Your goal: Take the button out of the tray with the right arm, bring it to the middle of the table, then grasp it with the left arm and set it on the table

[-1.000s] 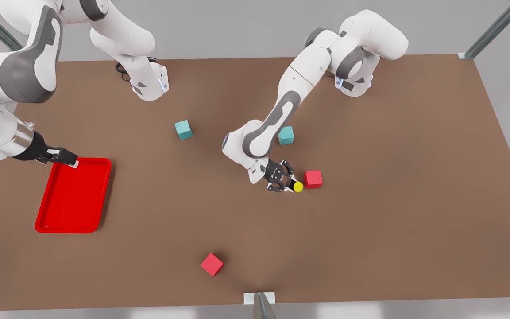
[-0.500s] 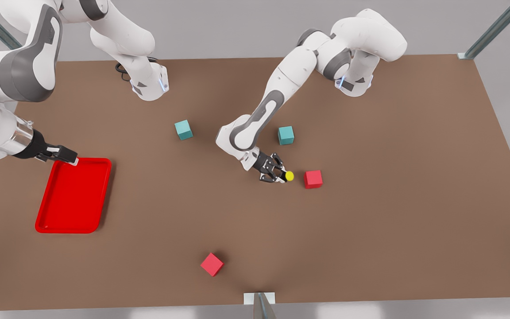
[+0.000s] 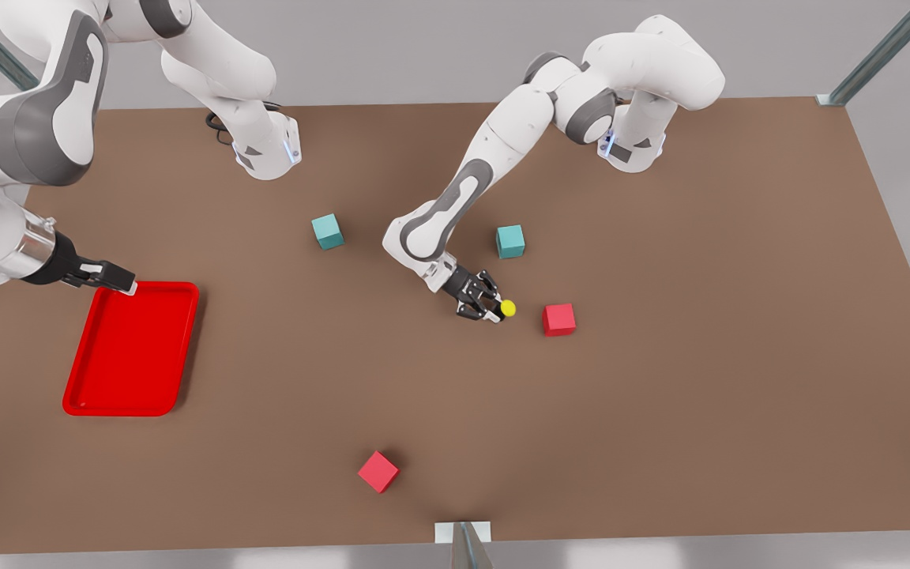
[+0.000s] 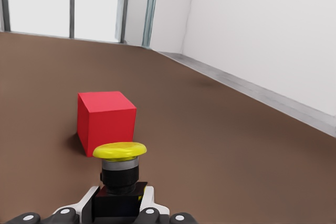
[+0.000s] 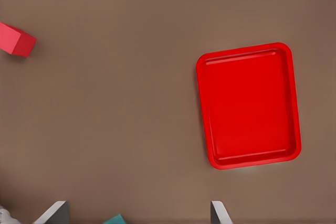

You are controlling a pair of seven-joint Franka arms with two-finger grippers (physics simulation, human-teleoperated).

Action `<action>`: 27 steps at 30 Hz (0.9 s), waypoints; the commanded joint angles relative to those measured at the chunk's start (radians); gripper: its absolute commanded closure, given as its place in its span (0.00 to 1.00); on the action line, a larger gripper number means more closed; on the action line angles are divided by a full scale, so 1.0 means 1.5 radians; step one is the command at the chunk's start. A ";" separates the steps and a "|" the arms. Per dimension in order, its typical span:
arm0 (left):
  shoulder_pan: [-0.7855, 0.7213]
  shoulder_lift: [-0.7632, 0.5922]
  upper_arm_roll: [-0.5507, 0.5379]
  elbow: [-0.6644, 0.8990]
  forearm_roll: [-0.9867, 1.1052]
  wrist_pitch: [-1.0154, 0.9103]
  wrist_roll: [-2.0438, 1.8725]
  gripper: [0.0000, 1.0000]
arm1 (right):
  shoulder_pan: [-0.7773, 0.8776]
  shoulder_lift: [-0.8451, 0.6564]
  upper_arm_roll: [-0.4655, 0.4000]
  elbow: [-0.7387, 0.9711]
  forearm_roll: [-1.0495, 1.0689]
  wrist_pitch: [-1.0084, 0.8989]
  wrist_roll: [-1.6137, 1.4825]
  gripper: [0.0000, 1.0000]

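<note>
The brown table (image 3: 700, 379) spreads across the front view, with two white arms mounted along its far edge. The right arm (image 3: 20, 158) reaches down at the front view's left, and the left arm (image 3: 494, 166) stretches from the far edge toward the middle of the table.

The red tray (image 3: 131, 348) lies flat near the table's edge at the front view's left, and its floor is bare. The right gripper (image 3: 119, 283) hangs above the tray's far rim, and in the right wrist view its fingers (image 5: 52, 214) stand wide apart with nothing between them, the tray (image 5: 247, 106) lying well below.

Four cubes sit apart from each other on the table. One teal cube (image 3: 328, 231) and another teal cube (image 3: 510, 241) lie toward the far side; a red cube (image 3: 559, 319) sits near the middle, and a second red cube (image 3: 378, 472) lies close to the near edge.

The left gripper (image 3: 490, 308) is near the middle of the table, clamped on the black body of the button (image 3: 507, 308). In the left wrist view the button (image 4: 119, 169) stands upright between the fingers (image 4: 148, 203), its yellow cap on top, with the red cube (image 4: 105, 119) just beyond it and not touching. Whether the button's base touches the table cannot be told.
</note>
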 commanded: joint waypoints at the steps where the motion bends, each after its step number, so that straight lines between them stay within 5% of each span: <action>1: -0.003 -0.001 0.000 0.000 0.009 -0.001 -0.071 0.62 | 0.000 -0.001 0.000 0.000 0.000 0.000 -0.001 0.00; 20: -0.027 0.010 0.000 -0.003 0.009 -0.001 -0.021 0.61 | -0.003 0.001 -0.001 0.001 0.015 0.011 -0.001 0.00; 21: -0.027 0.010 0.000 -0.003 0.009 -0.002 -0.020 0.58 | -0.005 0.001 -0.001 0.003 0.016 0.011 -0.001 0.00; 22: -0.029 0.009 0.000 -0.003 0.009 -0.003 -0.007 0.23 | -0.003 0.002 -0.001 0.003 0.015 0.012 -0.001 0.00; 23: -0.029 0.009 0.000 -0.003 0.009 -0.004 -0.001 0.00 | -0.003 0.002 0.000 0.004 0.014 0.012 -0.001 0.00; 27: -0.034 0.005 -0.001 -0.004 0.009 -0.004 0.004 0.00 | -0.007 0.001 0.000 0.006 0.018 0.011 -0.010 0.00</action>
